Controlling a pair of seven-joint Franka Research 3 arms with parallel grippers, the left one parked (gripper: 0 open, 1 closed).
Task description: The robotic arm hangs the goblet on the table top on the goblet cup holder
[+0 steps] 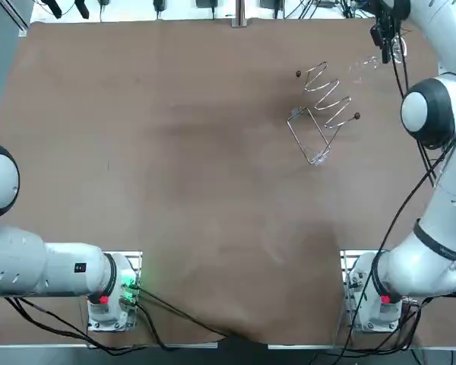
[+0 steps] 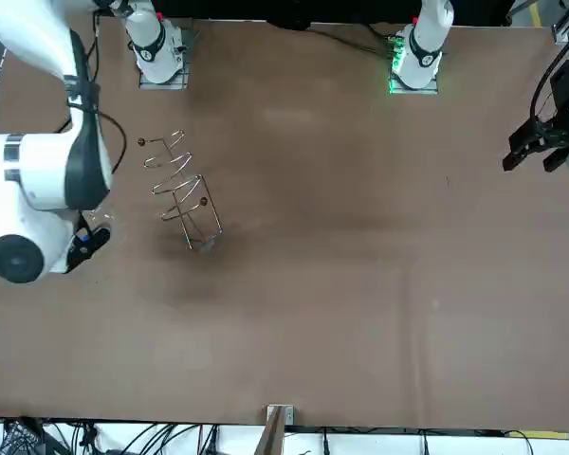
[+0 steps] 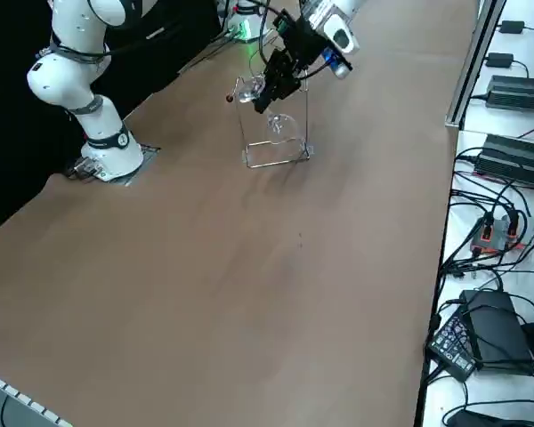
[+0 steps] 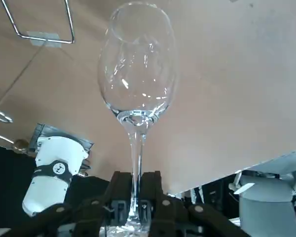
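Observation:
A clear goblet [image 4: 136, 74] is held by its stem, close to the foot, in my right gripper [image 4: 136, 207], which is shut on it. In the top view the gripper [image 1: 385, 47] is off the table at the far right, and the goblet [image 1: 362, 67] lies tilted with its bowl towards the wire cup holder [image 1: 324, 114]. The holder stands on the table, its zigzag hooks empty, with the goblet apart from it. From the right side, the goblet's bowl [image 3: 280, 127] hangs in front of the holder [image 3: 276, 163], below the gripper [image 3: 267, 96]. The holder's base frame [image 4: 39, 35] shows beyond the glass.
Brown table [image 1: 175, 152] with both arm bases along its near edge. A metal bracket [image 1: 239, 21] sits at the middle of the far edge. Cables and power units [image 3: 516, 89] lie beyond the table's far edge.

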